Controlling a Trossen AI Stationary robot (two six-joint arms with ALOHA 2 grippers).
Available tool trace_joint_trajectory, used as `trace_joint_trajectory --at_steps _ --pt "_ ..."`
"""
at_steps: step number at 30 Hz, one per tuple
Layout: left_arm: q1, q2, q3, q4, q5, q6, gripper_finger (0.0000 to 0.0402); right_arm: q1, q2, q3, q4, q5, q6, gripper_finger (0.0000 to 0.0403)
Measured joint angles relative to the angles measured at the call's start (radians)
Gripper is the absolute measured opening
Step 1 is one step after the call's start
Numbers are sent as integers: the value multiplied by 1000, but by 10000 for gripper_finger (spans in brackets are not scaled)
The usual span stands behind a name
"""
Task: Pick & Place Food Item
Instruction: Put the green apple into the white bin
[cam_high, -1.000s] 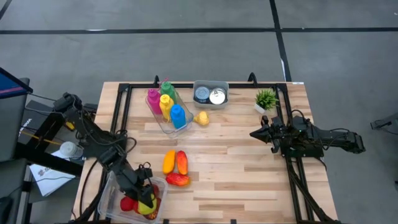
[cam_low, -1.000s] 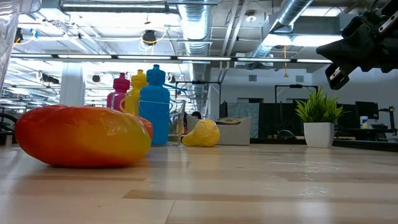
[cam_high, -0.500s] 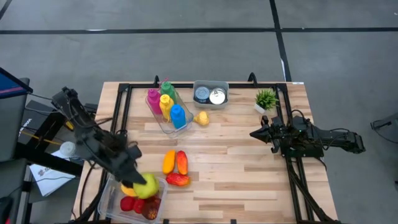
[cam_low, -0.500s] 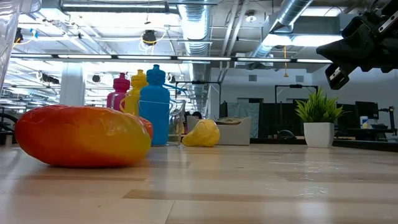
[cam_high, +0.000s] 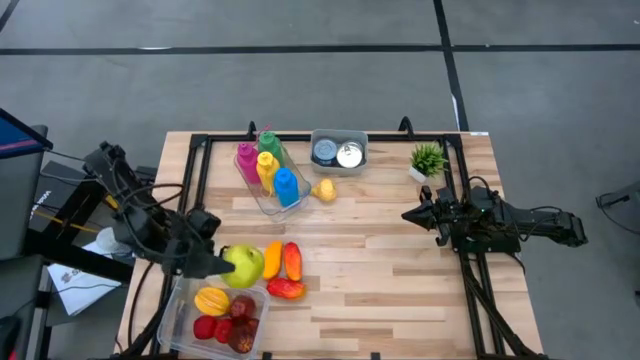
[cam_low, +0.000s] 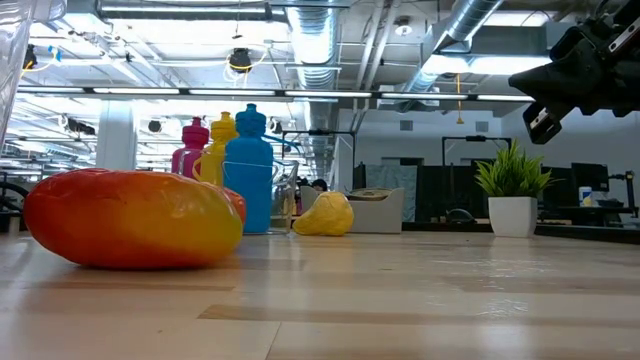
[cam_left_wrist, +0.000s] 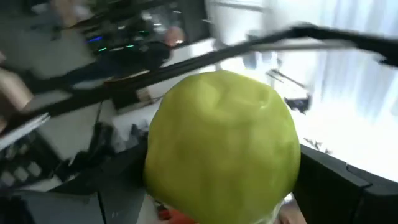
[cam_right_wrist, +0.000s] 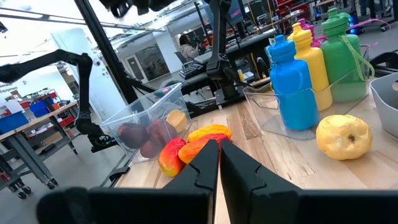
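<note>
Left gripper (cam_high: 228, 264) clamps a green apple (cam_high: 244, 264) in the air, over the far rim of the fruit bin (cam_high: 178, 304) at the table's near left corner, just beside the orange mango (cam_high: 271, 259). Right gripper (cam_high: 410, 214) hangs by the right edge near the plant (cam_high: 428, 159), fingers pressed together on nothing
</note>
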Motion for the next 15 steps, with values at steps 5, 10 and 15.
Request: trace_joint_trajectory --at_steps 5,10,15 --pt "-14 12 167 -6 91 432 326 0 0 0 0 0 0 12" --pt "-71 35 351 -262 0 887 326 0 0 0 0 0 0 12" --pt "-160 41 438 -705 -423 822 326 0 0 0 0 0 0 12"
